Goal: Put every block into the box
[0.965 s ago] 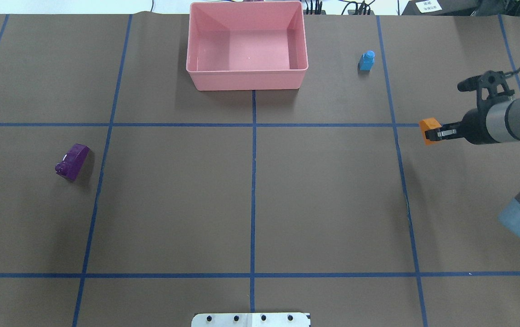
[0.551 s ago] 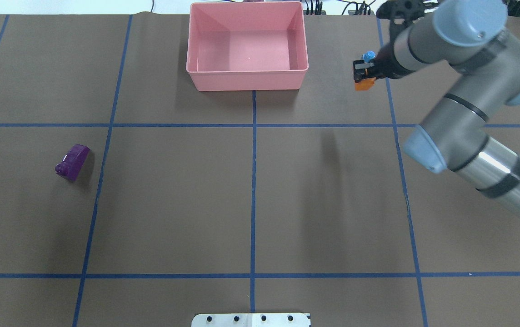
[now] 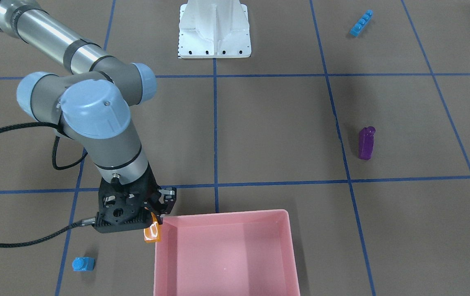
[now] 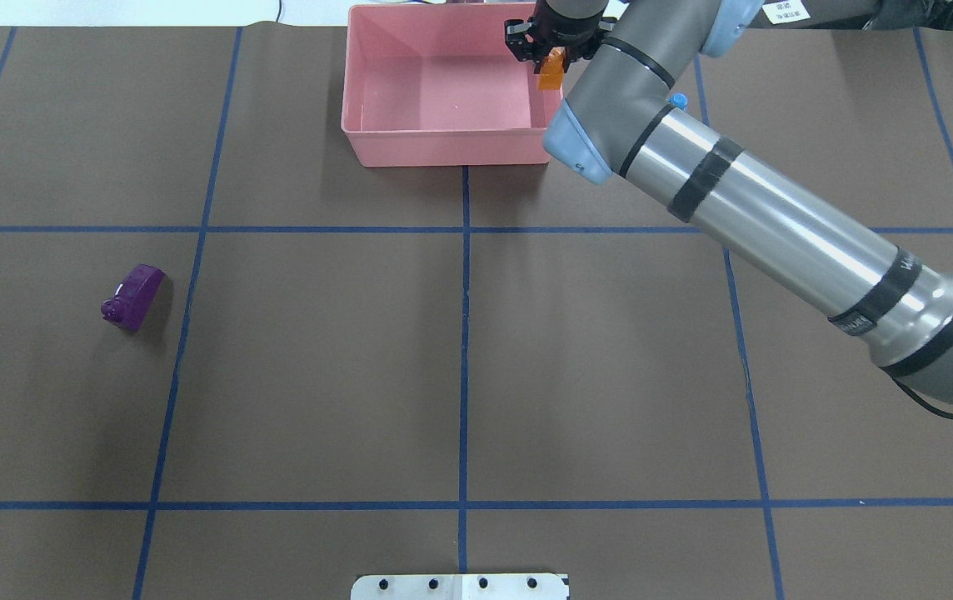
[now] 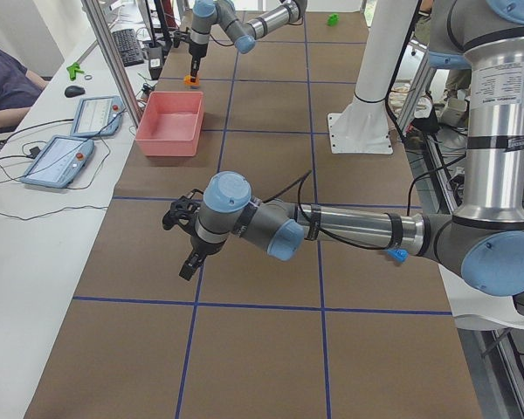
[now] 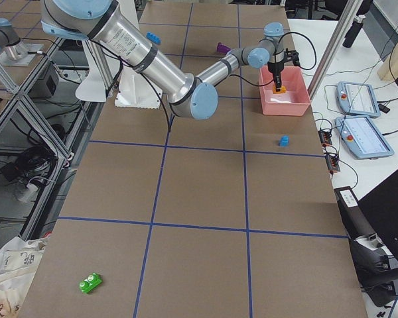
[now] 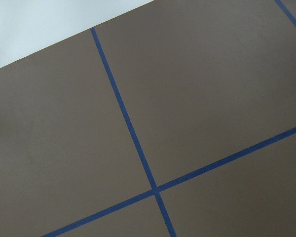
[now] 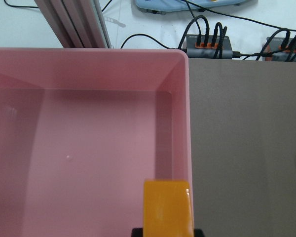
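Observation:
My right gripper (image 4: 550, 52) is shut on the orange sloped block (image 4: 551, 70) and holds it in the air over the right rim of the pink box (image 4: 451, 147). In the right wrist view the orange block (image 8: 167, 205) hangs just above that rim of the box (image 8: 89, 148), which holds nothing. The purple block (image 4: 133, 296) lies at the left. A small blue block (image 3: 83, 264) sits right of the box. A long blue bar (image 3: 361, 23) and a green block (image 6: 90, 283) lie near the robot's side. My left gripper (image 5: 187, 267) hovers over bare table; I cannot tell its state.
The right arm's silver forearm (image 4: 768, 225) stretches diagonally over the table's right half. The white robot base (image 3: 214, 31) stands at the near middle edge. Tablets (image 5: 65, 144) and cables lie on a white bench beyond the box, where a person sits.
The right arm swung from the table's right side past the small blue block to the box's right rim, carrying the orange block all the way.

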`<state>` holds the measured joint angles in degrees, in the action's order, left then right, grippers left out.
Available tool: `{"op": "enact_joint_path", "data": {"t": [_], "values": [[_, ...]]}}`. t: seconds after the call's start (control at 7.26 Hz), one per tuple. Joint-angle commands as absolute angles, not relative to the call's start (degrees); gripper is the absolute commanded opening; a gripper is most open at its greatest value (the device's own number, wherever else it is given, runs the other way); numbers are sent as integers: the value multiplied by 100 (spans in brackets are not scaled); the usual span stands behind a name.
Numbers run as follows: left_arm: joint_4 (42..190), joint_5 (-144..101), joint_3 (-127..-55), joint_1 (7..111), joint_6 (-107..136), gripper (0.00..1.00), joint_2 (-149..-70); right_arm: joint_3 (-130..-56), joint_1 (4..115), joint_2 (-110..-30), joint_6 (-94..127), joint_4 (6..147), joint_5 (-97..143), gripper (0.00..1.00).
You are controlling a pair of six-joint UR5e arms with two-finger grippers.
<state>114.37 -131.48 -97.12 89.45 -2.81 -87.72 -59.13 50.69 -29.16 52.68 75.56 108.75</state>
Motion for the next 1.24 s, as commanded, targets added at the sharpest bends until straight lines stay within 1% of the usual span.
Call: {"op": "enact_joint_path", "data": {"t": [0.0, 0.28, 0.55, 0.83, 0.96, 1.1], "values": [[11443, -13148, -9712, 8938, -281, 100, -8771, -4514, 5054, -2505, 5265, 6423, 10811, 0], [11443, -13148, -9712, 8938, -281, 100, -8771, -4447, 5010, -2487, 5256, 6451, 10802, 0], [11513, -13148, -9712, 8938, -281, 100, -8771, -4473, 4931, -2487, 5291, 6451, 10741, 99], [11514, -13148, -9703, 8938, -273, 100, -8771, -4517, 4948, -2479, 5300, 6469, 10723, 99], [11514, -13148, -9721, 8938, -272, 100, -8771, -4787, 5009, -2513, 5274, 6721, 10775, 99], [11540, -13166, -9764, 8895, 49, 100, -8780, -5434, 5071, -2583, 5169, 7663, 10801, 99]]}}
